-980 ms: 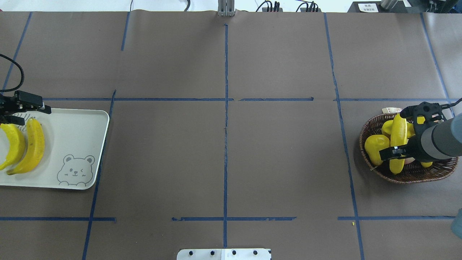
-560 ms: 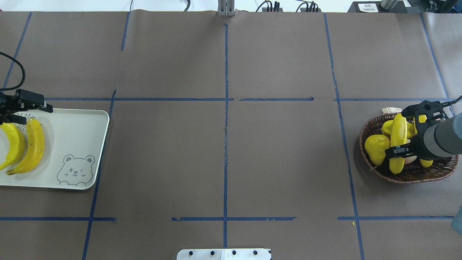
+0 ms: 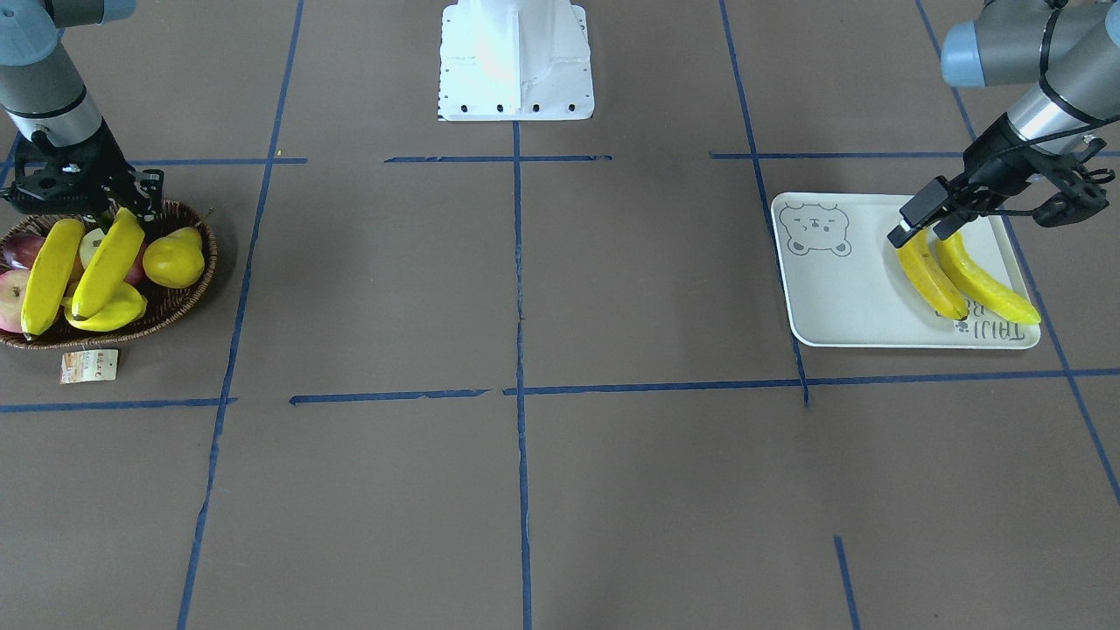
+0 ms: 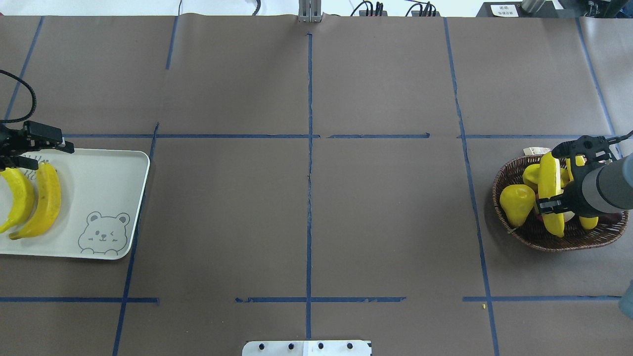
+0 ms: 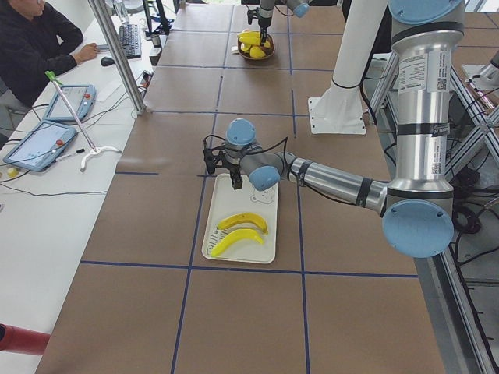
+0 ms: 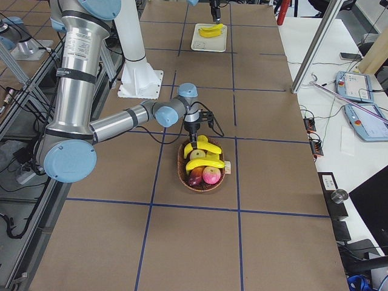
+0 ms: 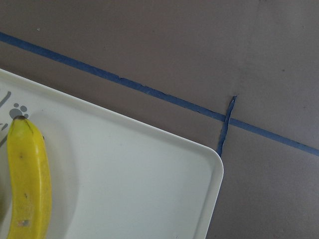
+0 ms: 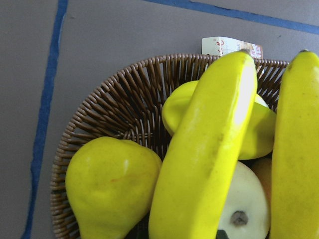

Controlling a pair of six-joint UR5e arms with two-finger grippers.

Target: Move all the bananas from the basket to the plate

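Observation:
The wicker basket (image 4: 568,243) sits at the table's right end. My right gripper (image 4: 556,202) is down in it, closing on a banana (image 4: 548,178) that tilts up across the other fruit. The front-facing view shows this banana (image 3: 109,262) and a second one (image 3: 48,276) beside it. The white bear plate (image 4: 99,178) lies at the left end with two bananas (image 4: 44,200) (image 4: 17,198) side by side on it. My left gripper (image 4: 29,151) hovers open and empty over the plate's far edge, by the bananas' tips.
A yellow pear (image 4: 517,202), a yellow starfruit (image 4: 531,173), a pale apple (image 8: 246,209) and red fruit (image 3: 9,297) share the basket. Its paper tag (image 3: 87,366) lies just outside. The robot base (image 3: 516,61) stands at mid-table. Blue tape lines cross the brown table.
My right gripper has drawn in on the banana, whose near end swung right. My left gripper has stayed by the plate's bananas.

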